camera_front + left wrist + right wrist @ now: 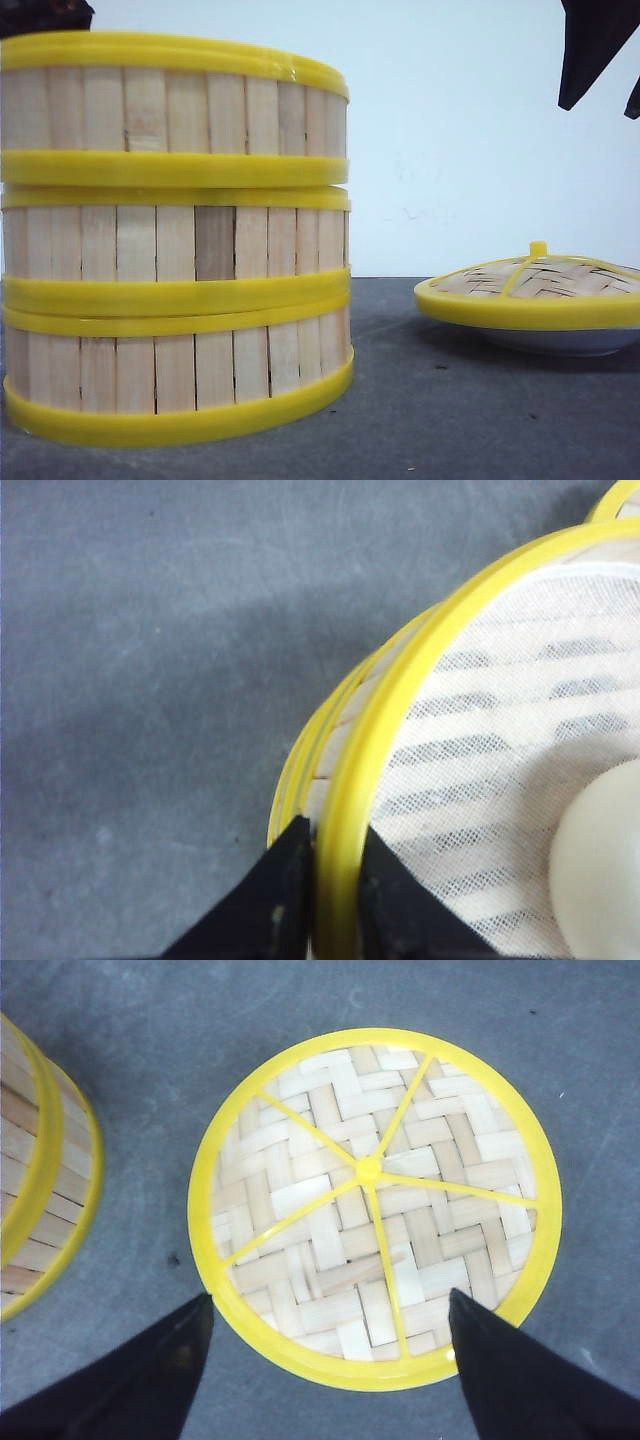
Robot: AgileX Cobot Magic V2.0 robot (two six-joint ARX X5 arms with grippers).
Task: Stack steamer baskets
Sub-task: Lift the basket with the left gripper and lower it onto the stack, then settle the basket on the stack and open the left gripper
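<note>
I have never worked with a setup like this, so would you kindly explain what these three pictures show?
It is a two-armed robot; each arm ends in a black two-fingered gripper. The front view looks across a grey table at three steamer baskets stacked up, with a woven lid resting on a white plate beside them. The left wrist camera shows the left gripper pinching the top basket's yellow rim; a pale round item lies inside. The right wrist camera looks down on the lid, the right gripper open above it, holding nothing.
</note>
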